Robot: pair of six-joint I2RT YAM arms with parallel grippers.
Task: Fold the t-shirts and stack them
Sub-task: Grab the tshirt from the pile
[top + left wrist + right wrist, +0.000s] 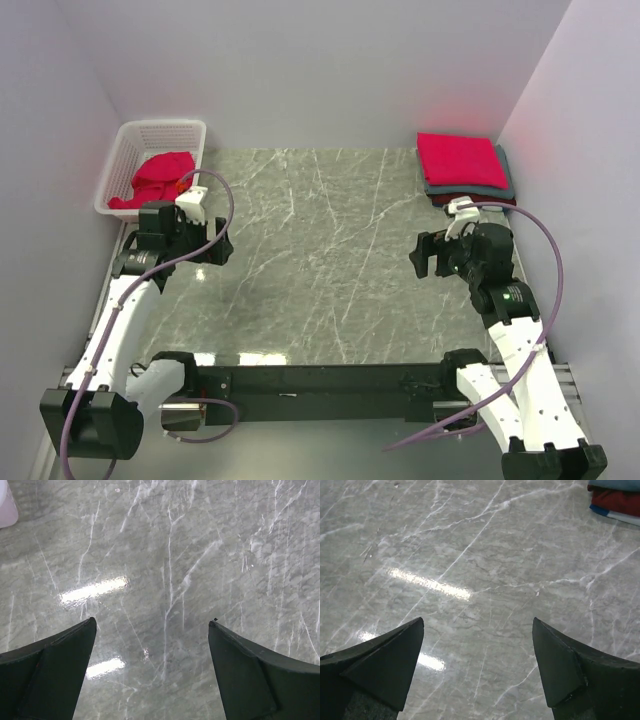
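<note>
Folded stack [463, 168] of t-shirts sits ahead of the right gripper [428, 255] and off to its outer side, at the far R corner of the table [320, 270]. It's near that gripper but not touching. Layers top to bottom: crimson shirt [458, 158], grey shirt [506, 186], dark red shirt [485, 203] just peeking out. So approx three are done and stacked.

Left to do: a crumpled red shirt [160, 178], maybe more than one, lies bunched in the basket [165, 128]. That's ahead of the left gripper [212, 246] and to its outer side, close by. Nothing is laid out on the marble between the grippers, so I'd judge we're between shirts. Next step is prob. a pull from the basket, then flatten and fold.

Both grippers are spread wide w/ nothing between the fingers, and both hover over bare table.

Views compared:
- Top cam alone shows basket contents, the whole stack and both arms.
- R wrist cam: right gripper [477, 622] wide apart over marble, stack's edge at upper R showing side-on layers (greyish, dark red, a thin pale strip) that top cam can't resolve.
- L wrist cam: left gripper [152, 622] wide apart, no cloth in view. There's a white rounded bit at upper L, can't tell what it is.
</note>
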